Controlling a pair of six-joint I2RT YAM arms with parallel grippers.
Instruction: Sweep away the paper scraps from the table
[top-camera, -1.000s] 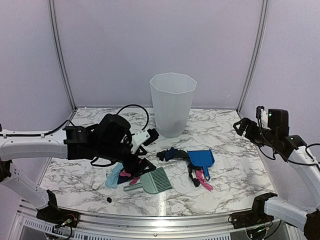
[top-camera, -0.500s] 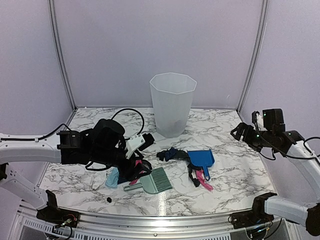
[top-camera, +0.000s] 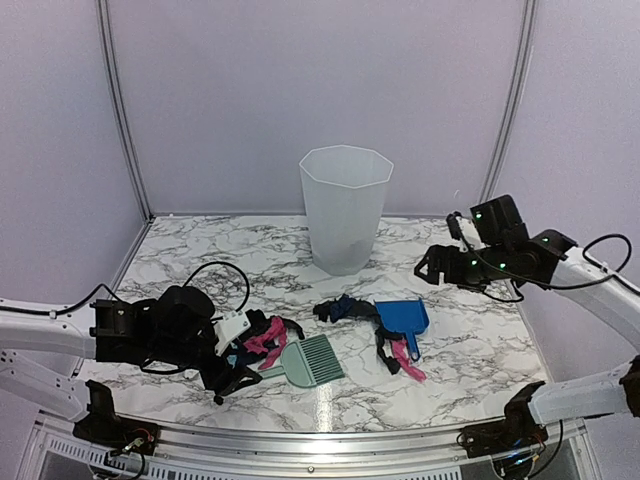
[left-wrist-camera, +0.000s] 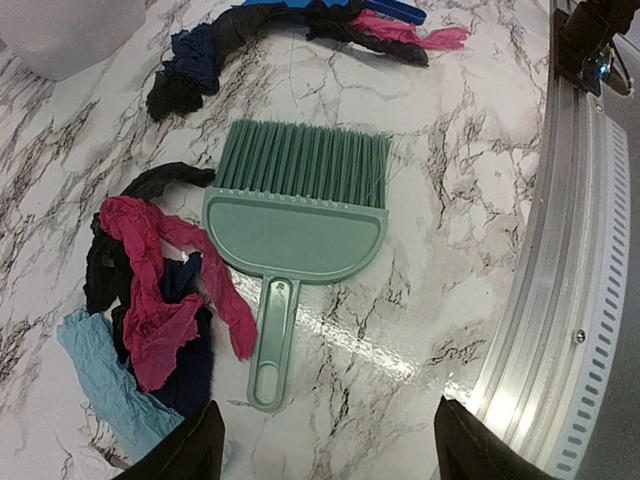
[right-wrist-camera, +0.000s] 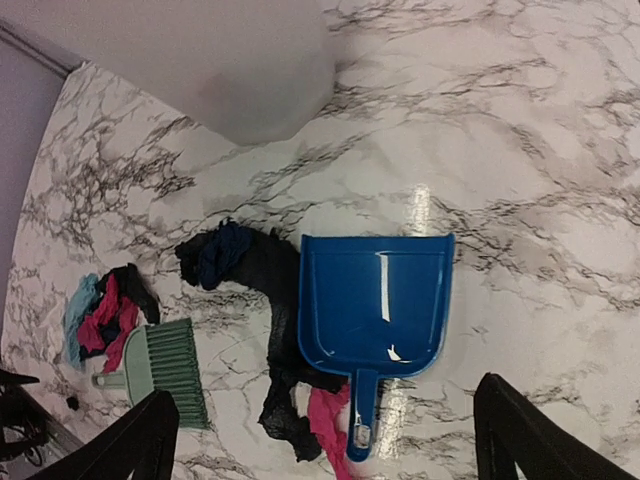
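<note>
The white marble-patterned table (top-camera: 470, 350) carries everything. A tall translucent white bin (top-camera: 345, 208) stands upright near the middle of its back edge. The left arm lies low over the front-left part of the table. The left gripper (left-wrist-camera: 322, 452) has its fingers spread wide with nothing between them, and it hangs just beside the brush handle and the nearest scraps. The right arm reaches in from the right edge and is held above the surface. The right gripper (right-wrist-camera: 330, 440) is also spread wide and empty, looking down on the dustpan. The blue plastic dustpan (top-camera: 404, 318) lies flat a little right of centre, its mouth toward the back edge and its handle toward the front edge. The pale green hand brush (left-wrist-camera: 297, 200) lies flat left of it, nearer the front edge, with its handle pointing toward the front-left corner. The paper scraps (left-wrist-camera: 150, 290) lie on the table in two groups. Pink, black, navy and light blue strips are bunched against the left side of the brush. Black and navy strips run along the dustpan's left side, and a pink strip sits beside its handle.
</note>
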